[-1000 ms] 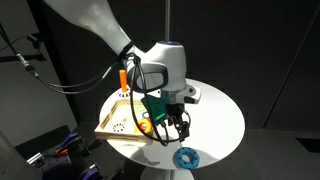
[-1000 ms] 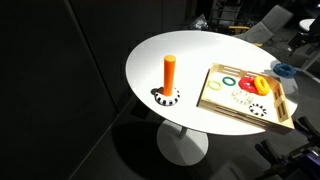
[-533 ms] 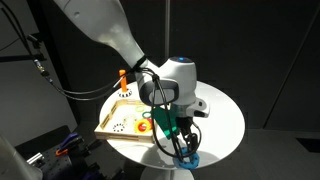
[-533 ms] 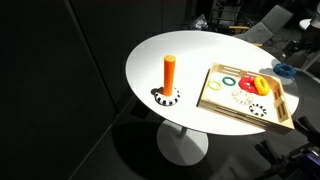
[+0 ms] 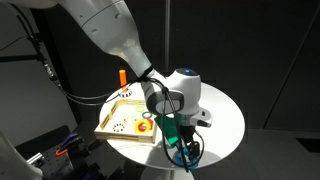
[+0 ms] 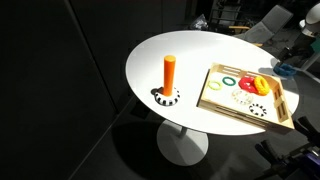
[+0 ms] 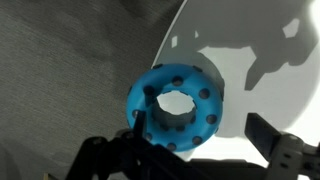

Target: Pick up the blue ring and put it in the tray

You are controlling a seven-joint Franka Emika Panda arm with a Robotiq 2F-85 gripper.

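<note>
The blue ring (image 7: 175, 108) lies flat on the white table close to its rim. It also shows in both exterior views (image 5: 181, 160) (image 6: 285, 69), partly hidden by my gripper. My gripper (image 7: 200, 140) is open and low over the ring, one finger at the ring's left edge and the other to its right. In an exterior view my gripper (image 5: 184, 151) is at the table's near edge. The light-wood tray (image 5: 106, 124) (image 6: 214, 103) lies apart from the ring on the same table.
The tray holds a red ring, a yellow ring (image 6: 259, 84), a green ring (image 6: 229, 81) and white dotted pieces (image 6: 258, 110). An orange cylinder (image 6: 170, 72) stands upright on a dotted base beside the tray. The round table's edge (image 7: 165, 45) runs right by the ring.
My gripper has moved down and toward the table's edge, from higher up to low around the blue ring. The ring and tray have not moved.
</note>
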